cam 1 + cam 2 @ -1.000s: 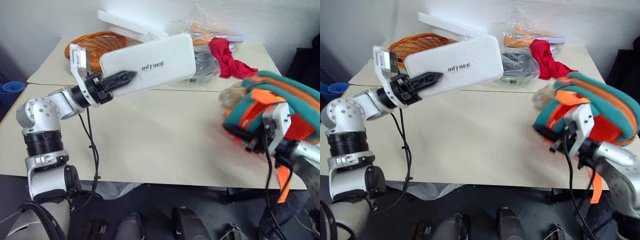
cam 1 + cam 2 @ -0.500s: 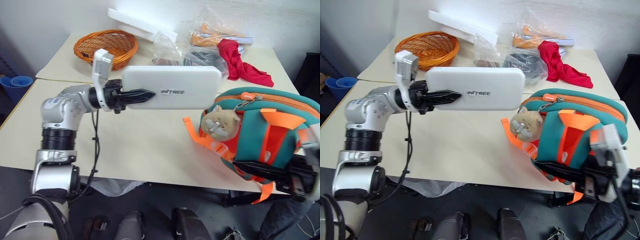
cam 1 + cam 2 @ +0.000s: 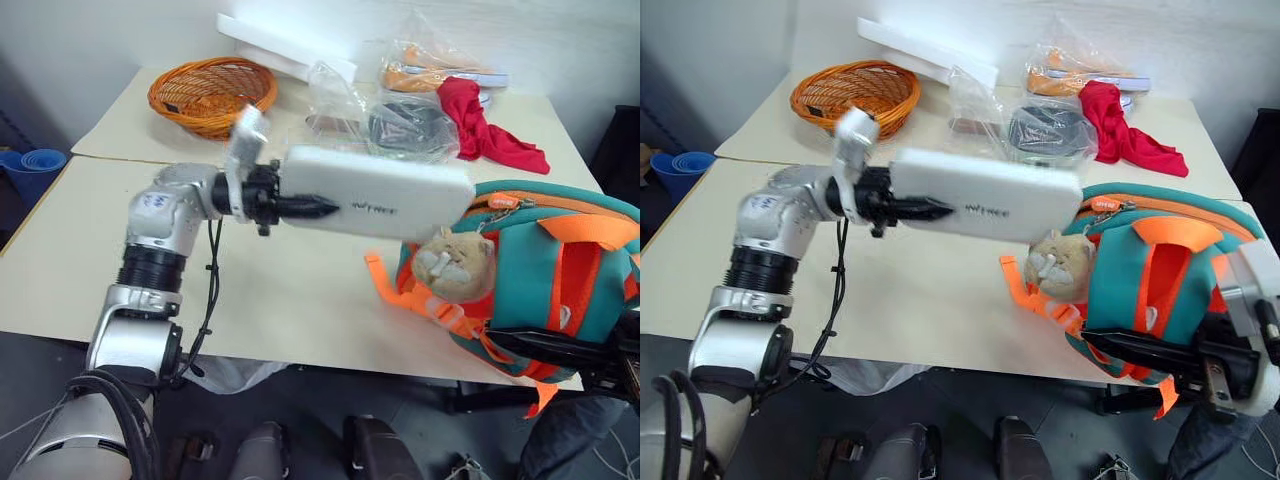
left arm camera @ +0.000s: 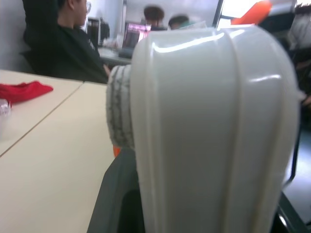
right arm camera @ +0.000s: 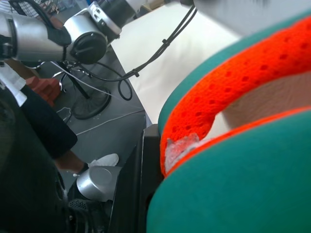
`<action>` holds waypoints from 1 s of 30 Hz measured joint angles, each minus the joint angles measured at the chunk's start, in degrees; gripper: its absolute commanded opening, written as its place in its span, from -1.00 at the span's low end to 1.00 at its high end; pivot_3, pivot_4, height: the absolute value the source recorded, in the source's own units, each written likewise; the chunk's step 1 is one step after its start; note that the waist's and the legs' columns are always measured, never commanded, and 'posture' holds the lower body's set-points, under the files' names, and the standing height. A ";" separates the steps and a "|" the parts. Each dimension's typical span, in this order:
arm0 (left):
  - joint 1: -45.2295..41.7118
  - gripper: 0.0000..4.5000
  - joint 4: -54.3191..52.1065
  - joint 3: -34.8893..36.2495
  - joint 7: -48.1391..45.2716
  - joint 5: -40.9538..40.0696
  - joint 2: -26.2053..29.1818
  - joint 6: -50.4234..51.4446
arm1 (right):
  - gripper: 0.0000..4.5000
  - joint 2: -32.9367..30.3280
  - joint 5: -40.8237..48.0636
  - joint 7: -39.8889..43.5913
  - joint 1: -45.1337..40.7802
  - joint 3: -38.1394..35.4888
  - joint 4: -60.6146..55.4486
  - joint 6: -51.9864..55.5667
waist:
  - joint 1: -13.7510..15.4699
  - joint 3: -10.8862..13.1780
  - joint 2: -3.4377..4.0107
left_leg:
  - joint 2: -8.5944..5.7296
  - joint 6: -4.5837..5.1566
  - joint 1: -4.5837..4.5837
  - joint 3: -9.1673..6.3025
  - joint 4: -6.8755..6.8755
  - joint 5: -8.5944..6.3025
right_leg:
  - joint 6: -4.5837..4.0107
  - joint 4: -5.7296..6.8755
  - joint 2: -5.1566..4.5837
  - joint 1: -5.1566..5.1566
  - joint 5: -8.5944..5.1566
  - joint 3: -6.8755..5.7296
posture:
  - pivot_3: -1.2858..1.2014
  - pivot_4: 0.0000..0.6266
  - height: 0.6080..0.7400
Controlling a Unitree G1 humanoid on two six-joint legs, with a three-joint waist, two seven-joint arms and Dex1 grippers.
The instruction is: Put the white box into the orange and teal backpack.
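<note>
While the left gripper [image 3: 300,207] is clamping the smooth, round-cornered white box [image 3: 385,192] level above the table [image 3: 60,270], the right gripper [image 3: 1140,352] is pinching the soft teal-and-orange backpack [image 3: 560,270] beside it, its fuzzy beige plush [image 3: 458,268] just under the box's end.

text: small dark lettering, reading UNITREE | on: white box [image 3: 375,195] face

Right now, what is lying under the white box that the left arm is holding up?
Under the white box is bare table; its far end hangs over the backpack's plush toy. The table strip directly beneath the box is in view.
</note>
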 measured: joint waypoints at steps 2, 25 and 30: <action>-0.01 -0.43 0.45 -1.06 0.01 2.04 -1.89 -4.49 | -0.99 0.00 -0.02 -0.12 -0.34 0.54 -0.03 -0.10 | 0.46 0.00 0.00 | -0.02 0.05 -0.09 -0.10 0.07 0.00 | 0.02 -0.01 -0.01 0.00 0.02 -0.04 | 0.03 -0.52 1.00; -13.71 -0.43 21.52 4.79 -4.65 5.13 -10.69 -12.61 | -0.99 -0.45 4.48 -2.01 0.40 -1.51 -2.27 -0.84 | 0.25 0.01 -0.01 | 0.00 0.37 -0.52 -0.12 0.67 -0.21 | 0.21 0.04 -0.01 -0.13 0.12 -0.11 | 0.03 -0.52 1.00; -12.15 -0.43 20.15 2.40 -6.44 7.58 -10.31 -16.36 | -0.99 -0.45 3.85 -2.07 1.11 -1.73 -1.74 -0.41 | 0.30 0.01 0.00 | 0.00 0.37 -0.52 -0.13 0.67 -0.21 | 0.21 0.03 0.00 -0.12 0.12 -0.11 | 0.03 -0.52 1.00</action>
